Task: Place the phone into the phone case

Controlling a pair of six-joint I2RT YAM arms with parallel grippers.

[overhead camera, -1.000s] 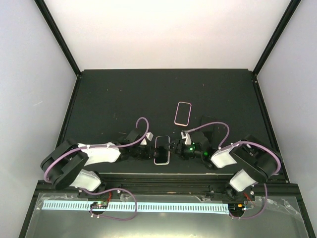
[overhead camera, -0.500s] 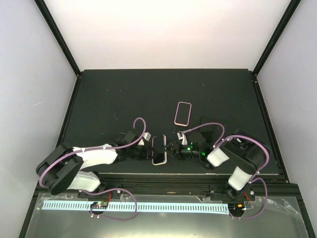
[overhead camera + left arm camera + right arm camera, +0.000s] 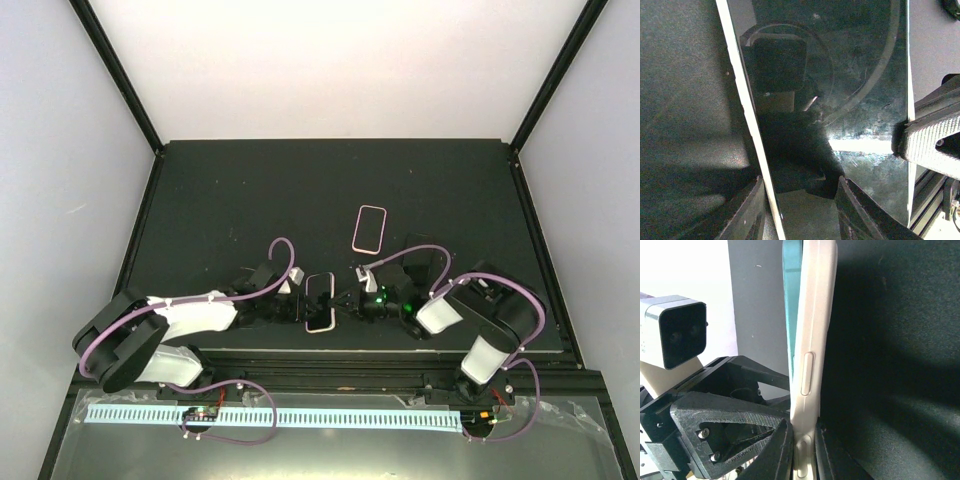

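The right gripper [image 3: 343, 300] is pinched tight on the 3 o'clock rim of the white phone case [image 3: 812, 315], the teal phone [image 3: 791, 300] apparently seated in it, while the left gripper [image 3: 299, 304] straddles the 9 o'clock edge, jaws part-spread, its grip impossible to tell, near the 6 o'clock edge of the table [image 3: 230, 200].

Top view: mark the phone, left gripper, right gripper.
phone [image 3: 320, 300], top view, middle of the dark screen.
left gripper [image 3: 303, 309], top view, midway between its fingertips, at the phone's left edge.
right gripper [image 3: 339, 303], top view, midway between its fingertips, at the phone's right edge.
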